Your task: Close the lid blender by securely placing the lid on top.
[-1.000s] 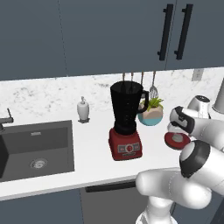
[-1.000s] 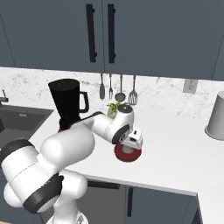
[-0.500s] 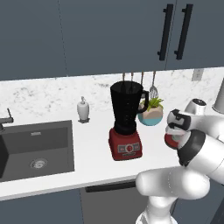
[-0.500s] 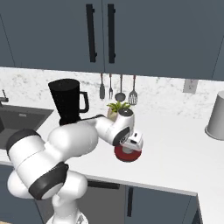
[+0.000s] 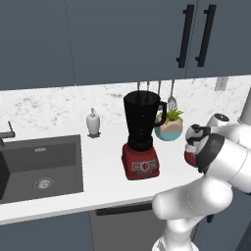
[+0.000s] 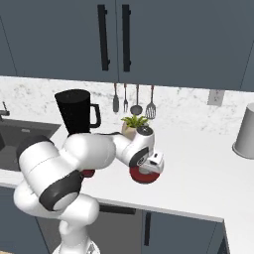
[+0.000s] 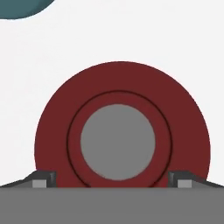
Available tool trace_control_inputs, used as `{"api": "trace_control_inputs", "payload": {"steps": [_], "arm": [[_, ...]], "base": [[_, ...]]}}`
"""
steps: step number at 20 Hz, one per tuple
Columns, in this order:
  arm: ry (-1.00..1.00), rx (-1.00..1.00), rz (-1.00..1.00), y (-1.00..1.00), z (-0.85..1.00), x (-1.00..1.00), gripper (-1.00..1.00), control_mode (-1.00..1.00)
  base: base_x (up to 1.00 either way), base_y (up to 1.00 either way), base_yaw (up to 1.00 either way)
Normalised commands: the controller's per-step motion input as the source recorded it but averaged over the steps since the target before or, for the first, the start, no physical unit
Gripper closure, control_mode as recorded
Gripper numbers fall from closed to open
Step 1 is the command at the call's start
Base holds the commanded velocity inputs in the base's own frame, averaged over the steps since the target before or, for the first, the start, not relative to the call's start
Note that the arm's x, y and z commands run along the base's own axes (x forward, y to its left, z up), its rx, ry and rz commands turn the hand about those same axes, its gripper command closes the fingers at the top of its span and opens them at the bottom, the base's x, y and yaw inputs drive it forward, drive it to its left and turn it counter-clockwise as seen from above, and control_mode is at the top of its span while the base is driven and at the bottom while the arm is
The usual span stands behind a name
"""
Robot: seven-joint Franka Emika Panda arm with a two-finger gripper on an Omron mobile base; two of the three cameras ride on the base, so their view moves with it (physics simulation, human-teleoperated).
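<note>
Two fingertips [image 7: 43, 178] spread wide, flanking the lid [image 7: 122, 127] flat on the counter [image 6: 198, 168], right of the blender [image 5: 141, 135]. Reach step; next I'd descend and pinch its grey knob [image 7: 117, 141].

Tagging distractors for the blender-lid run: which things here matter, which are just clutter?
Job: lid, blender, gripper open above the lid.
Clutter: soap dispenser, plant pot, hanging utensils, sink, grey canister.
</note>
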Motion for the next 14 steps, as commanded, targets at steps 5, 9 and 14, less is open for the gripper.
{"api": "trace_control_inputs", "payload": {"steps": [5, 9, 14], "arm": [[0.00, 0.00, 0.00, -0.06, -0.16, 0.14, -1.00, -1.00], [0.00, 0.00, 0.00, -0.05, -0.16, 0.16, -1.00, -1.00], [0.00, 0.00, 0.00, -0.02, -0.16, 0.17, -1.00, -1.00]], "base": [[0.00, 0.00, 0.00], [0.00, 0.00, 0.00], [0.00, 0.00, 0.00]]}}
